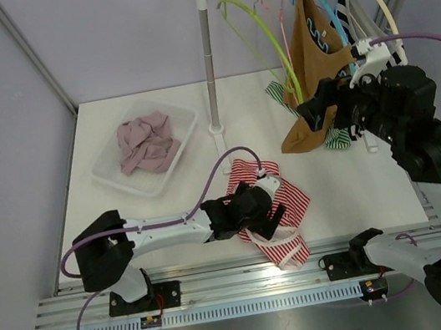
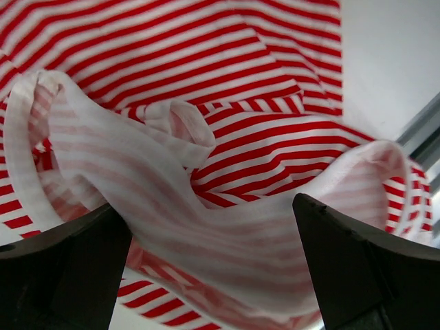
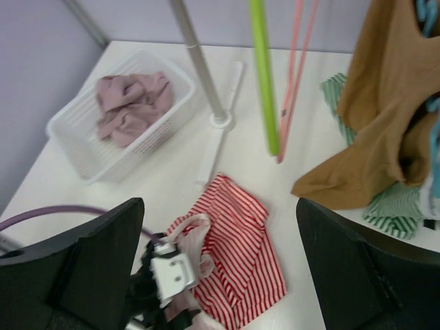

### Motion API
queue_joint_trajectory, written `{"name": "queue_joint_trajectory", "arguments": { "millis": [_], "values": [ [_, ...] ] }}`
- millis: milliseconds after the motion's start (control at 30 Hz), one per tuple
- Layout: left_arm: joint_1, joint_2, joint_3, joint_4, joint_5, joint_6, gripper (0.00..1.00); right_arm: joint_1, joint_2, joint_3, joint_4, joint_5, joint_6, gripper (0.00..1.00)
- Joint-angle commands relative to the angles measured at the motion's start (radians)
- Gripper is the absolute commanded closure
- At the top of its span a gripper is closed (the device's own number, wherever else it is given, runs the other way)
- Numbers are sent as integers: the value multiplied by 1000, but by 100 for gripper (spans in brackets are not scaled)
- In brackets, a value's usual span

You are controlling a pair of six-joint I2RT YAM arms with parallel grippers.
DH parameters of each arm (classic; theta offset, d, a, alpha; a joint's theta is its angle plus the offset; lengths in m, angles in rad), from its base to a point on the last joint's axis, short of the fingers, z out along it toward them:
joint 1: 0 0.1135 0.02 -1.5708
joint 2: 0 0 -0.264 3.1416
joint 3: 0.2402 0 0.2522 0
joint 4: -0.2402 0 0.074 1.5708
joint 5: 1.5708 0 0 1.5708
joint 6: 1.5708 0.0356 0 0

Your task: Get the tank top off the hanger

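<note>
Left jaws spread wide over crumpled red-striped cloth | right jaws wide, empty, near limp brown tank top

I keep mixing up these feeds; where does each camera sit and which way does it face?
Top external: above and behind the bases, looking down on table and clothes rack; both arms show.
Left wrist: on the low left arm, close above the striped tank top; left gripper open.
Right wrist: on the raised right arm, looking down at basket and brown top; right gripper open.
Shared: all three show the striped tank top.
</note>
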Motion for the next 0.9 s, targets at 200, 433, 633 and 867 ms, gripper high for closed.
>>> {"name": "queue_joint_trajectory", "arguments": {
  "millis": [200,433,633,867],
  "values": [
    [-22,228,60,40,44,44,1,-1,-203,-172,108,-333,31,0],
    [-26,294,104,-7,55,24,73,-3,-275,-184,52,-285,21,0],
    [-26,135,123,-118,-133,-7,100,-3,-309,-188,12,-239,-2,1],
    [-23,-109,181,-296,-500,-105,100,-3,-335,-214,22,-229,6,1]
  ]
}}
